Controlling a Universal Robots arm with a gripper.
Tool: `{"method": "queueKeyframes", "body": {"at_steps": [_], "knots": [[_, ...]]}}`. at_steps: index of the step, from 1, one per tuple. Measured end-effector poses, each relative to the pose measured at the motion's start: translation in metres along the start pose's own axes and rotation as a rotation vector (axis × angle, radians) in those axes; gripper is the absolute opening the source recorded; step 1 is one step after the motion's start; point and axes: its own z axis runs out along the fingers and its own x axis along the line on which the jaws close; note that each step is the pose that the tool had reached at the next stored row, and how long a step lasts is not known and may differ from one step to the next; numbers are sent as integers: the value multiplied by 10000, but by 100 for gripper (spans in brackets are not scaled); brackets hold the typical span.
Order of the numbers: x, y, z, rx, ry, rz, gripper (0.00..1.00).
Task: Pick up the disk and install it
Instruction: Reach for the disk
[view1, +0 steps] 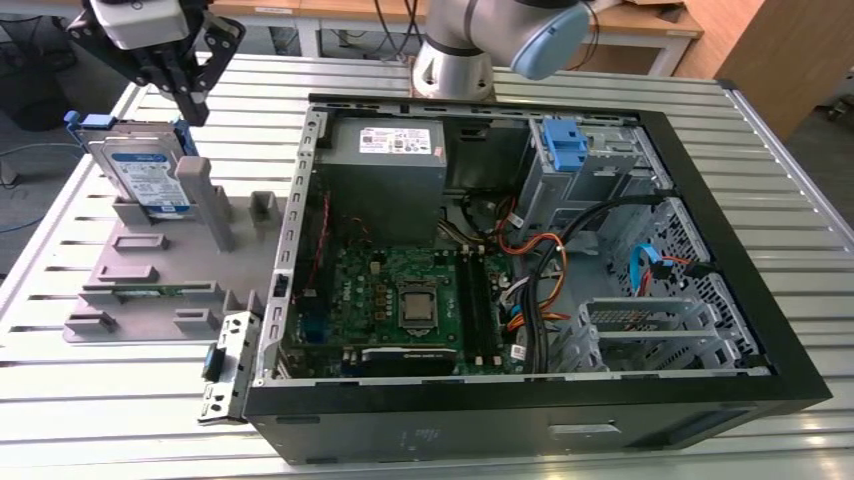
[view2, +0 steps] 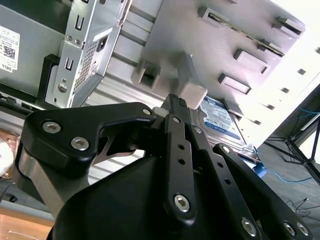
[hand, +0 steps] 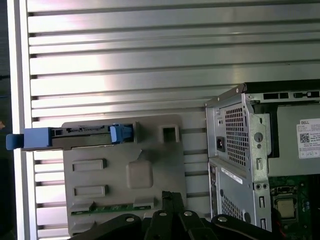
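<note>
- Where the exterior view looks down on the slatted desk (view1: 120, 440), the disk (view1: 144, 172) stands on edge in a slot of a grey holder (view1: 160, 270), near the desk's far corner at the exterior view's left.
- Its labelled face is turned toward the desk's near edge, and its long axis rises steeply with a slight lean.
- The gripper (view1: 196, 108) hangs near the disk's upper edge without gripping it, its fingers pressed together on nothing.
- An open computer case (view1: 534, 415) lies just beside the holder and fills the desk's middle.
- In the second wrist view, the disk (view2: 220, 117) shows its label beyond the black fingers (view2: 177, 145), resting against a post of the holder (view2: 210, 45).
- In the first wrist view, the disk (hand: 80, 132) is seen edge-on as a thin strip parallel to the desk's slats (hand: 150, 60).
- Its blue carrier end (hand: 30, 138) juts past the holder (hand: 100, 200) toward the desk's edge, and the case (hand: 240, 140) lies at the holder's other side.
</note>
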Motion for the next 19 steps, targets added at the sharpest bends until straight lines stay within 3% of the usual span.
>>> {"method": "queueKeyframes", "body": {"at_steps": [19], "knots": [[380,50,46,3,-6,140,11]]}}
